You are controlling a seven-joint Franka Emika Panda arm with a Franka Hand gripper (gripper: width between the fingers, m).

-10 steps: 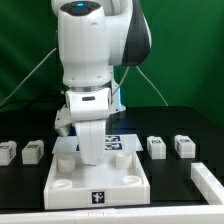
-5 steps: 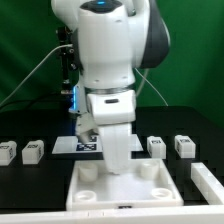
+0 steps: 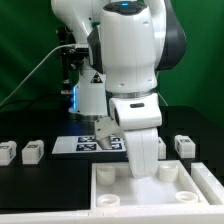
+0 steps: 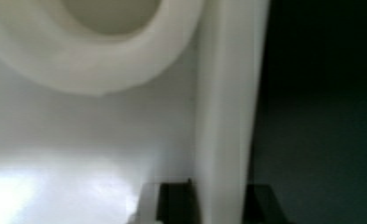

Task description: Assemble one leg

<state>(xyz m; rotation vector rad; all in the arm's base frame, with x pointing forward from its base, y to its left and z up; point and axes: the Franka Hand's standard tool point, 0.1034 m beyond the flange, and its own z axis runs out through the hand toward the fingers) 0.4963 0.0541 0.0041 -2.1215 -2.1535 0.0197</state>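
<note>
My gripper [image 3: 146,170] is shut on the edge of the large flat white panel [image 3: 148,200], which has round corner sockets [image 3: 107,173]. In the wrist view the panel's rim [image 4: 224,100] runs between my two dark fingertips [image 4: 171,203], and one socket [image 4: 109,25] shows beside it. The legs are small white blocks with square markers. Two [image 3: 8,152] [image 3: 33,152] stand at the exterior view's left and two [image 3: 184,146] at its right. None is in my gripper. My wrist hides the spot where the gripper meets the panel in the exterior view.
The marker board [image 3: 95,143] lies on the black table behind the panel. A black stand with cables rises at the back left. The panel stops just short of the exterior view's right and lower edges.
The arm has slid to the exterior view's right and nearer the camera, taking the panel with it. The legs at the left have not moved.
</note>
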